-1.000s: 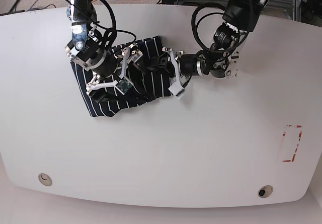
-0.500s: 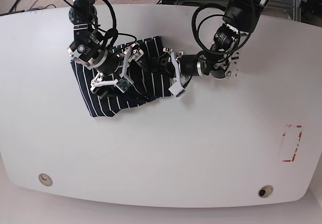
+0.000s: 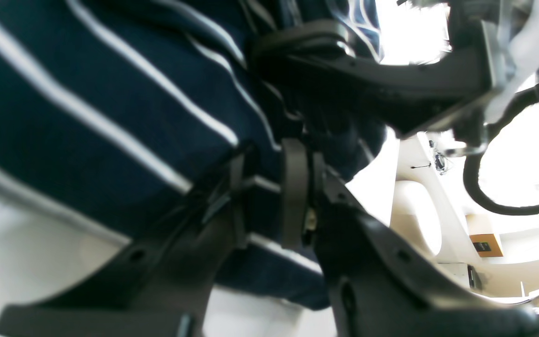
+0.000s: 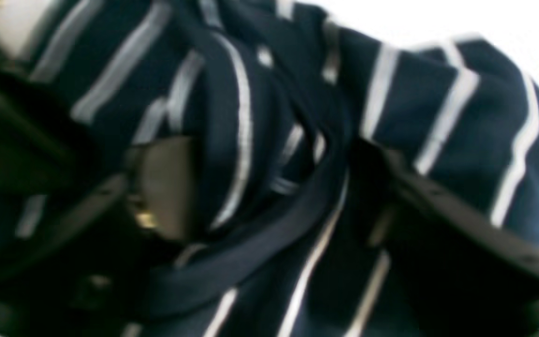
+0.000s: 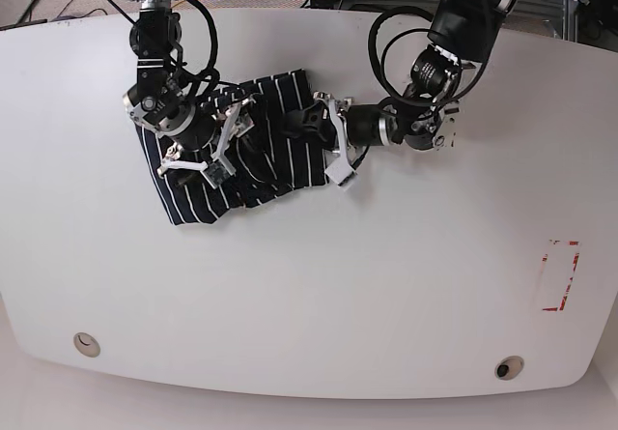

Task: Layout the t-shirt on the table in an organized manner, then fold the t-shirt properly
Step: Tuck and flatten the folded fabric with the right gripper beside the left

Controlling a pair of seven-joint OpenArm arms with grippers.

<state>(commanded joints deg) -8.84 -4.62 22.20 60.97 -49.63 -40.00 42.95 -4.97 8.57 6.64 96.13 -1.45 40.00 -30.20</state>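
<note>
The t-shirt (image 5: 198,198), dark with thin white stripes, lies bunched on the table (image 5: 338,285) at the back left. My left gripper (image 5: 311,126) comes in from the right at the shirt's right edge. In the left wrist view the left gripper (image 3: 265,196) is shut on a fold of the t-shirt (image 3: 87,117). My right gripper (image 5: 237,138) sits over the middle of the bunch. The blurred right wrist view shows its fingers wide open over loose folds of the t-shirt (image 4: 438,117).
Two round holes (image 5: 86,344) (image 5: 509,366) sit near the table's front edge. A red rectangular outline (image 5: 560,275) marks the right side. Cables (image 5: 406,24) loop off both arms behind the shirt. Bare tabletop (image 3: 17,243) shows under the shirt's hem.
My right gripper has shifted left and slightly to the front over the shirt, and the fabric under it has bunched a little. The left gripper has hardly moved.
</note>
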